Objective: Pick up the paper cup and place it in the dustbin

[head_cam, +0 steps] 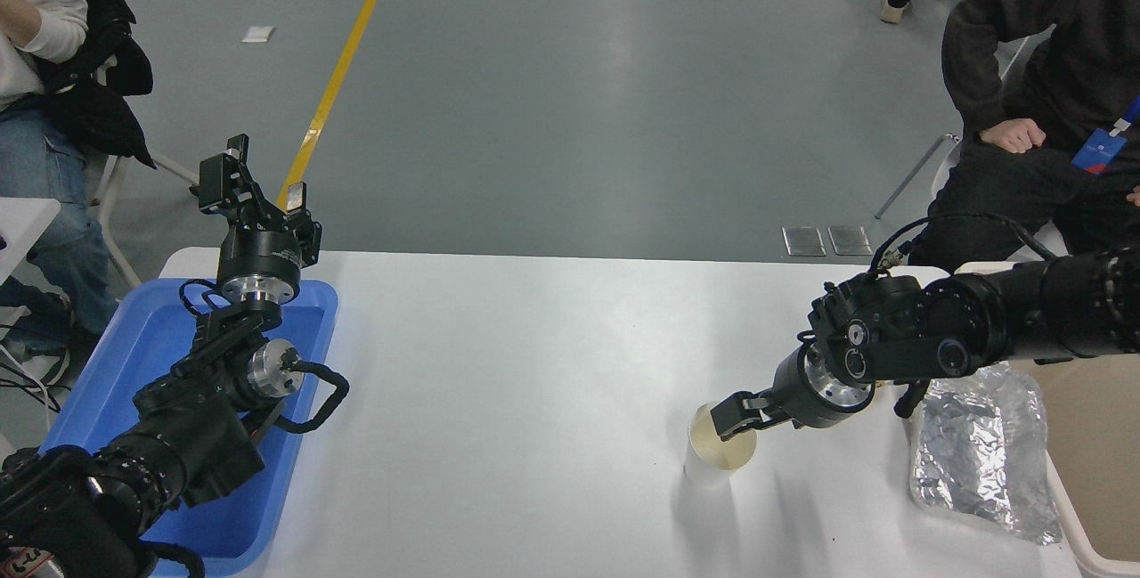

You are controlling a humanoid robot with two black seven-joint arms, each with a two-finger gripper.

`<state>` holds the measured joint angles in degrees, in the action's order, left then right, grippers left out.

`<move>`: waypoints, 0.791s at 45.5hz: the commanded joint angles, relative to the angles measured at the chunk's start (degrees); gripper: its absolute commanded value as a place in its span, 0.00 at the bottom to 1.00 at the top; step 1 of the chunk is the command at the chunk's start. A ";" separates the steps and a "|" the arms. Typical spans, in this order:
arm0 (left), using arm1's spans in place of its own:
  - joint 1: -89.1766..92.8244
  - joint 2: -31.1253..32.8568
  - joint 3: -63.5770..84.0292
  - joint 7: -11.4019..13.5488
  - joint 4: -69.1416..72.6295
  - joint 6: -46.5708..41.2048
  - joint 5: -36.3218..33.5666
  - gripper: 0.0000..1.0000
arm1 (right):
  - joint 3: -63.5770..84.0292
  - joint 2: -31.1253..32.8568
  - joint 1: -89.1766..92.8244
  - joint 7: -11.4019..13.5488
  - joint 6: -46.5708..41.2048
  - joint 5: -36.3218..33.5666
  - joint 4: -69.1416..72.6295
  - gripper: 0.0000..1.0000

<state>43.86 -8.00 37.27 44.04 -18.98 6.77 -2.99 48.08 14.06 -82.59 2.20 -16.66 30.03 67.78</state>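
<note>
The paper cup point(715, 455) stands upright on the white table at the right of centre, its cream inside showing. My right gripper point(736, 416) comes in from the right and its tip is at the cup's far rim, touching or just over it. The grip on the rim is hidden by the tip itself. The dustbin point(1101, 462) is the beige bin at the right edge, only partly in view, to the right of the cup. My left gripper point(267, 175) is parked open and empty, pointing up over the blue tray at the left.
A crinkled silver foil bag point(978, 451) lies between the cup and the dustbin, against the bin's rim. A shallow blue tray point(142, 355) sits at the table's left end. One person sits at the far right, another at the far left.
</note>
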 commanded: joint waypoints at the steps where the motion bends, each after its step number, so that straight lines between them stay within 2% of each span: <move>1: 0.00 0.00 0.00 -0.01 0.00 0.00 0.00 1.00 | -0.09 -0.17 1.47 -0.18 0.93 0.20 -0.37 0.34; 4: 0.00 0.00 0.00 -0.01 0.00 0.00 0.00 1.00 | 0.09 -0.17 1.47 -0.27 0.92 0.20 -0.37 0.24; 5: 0.00 0.00 0.00 -0.01 0.00 0.00 0.00 1.00 | 0.09 -0.17 1.47 -0.35 0.92 0.20 -0.37 0.16; 6: 0.00 0.00 -0.09 -0.01 0.00 0.00 0.00 1.00 | 0.09 -0.17 1.47 -0.44 1.01 0.20 -0.37 0.02; 7: 0.00 0.00 0.00 -0.01 0.00 0.00 0.00 1.00 | 0.09 -0.17 1.56 -0.44 1.27 0.20 -0.37 0.00; 20: 0.00 0.00 0.00 -0.01 0.00 0.00 0.00 1.00 | 1.05 0.88 -1.77 -0.53 0.49 0.20 0.42 0.00; 36: -0.09 -0.09 0.00 -0.09 0.00 0.00 0.00 1.00 | 12.03 11.69 -24.79 -0.53 -3.99 -0.24 14.39 0.00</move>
<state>43.86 -8.01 37.26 43.96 -18.98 6.77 -2.99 53.31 19.65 -92.74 1.70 -17.65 30.06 74.02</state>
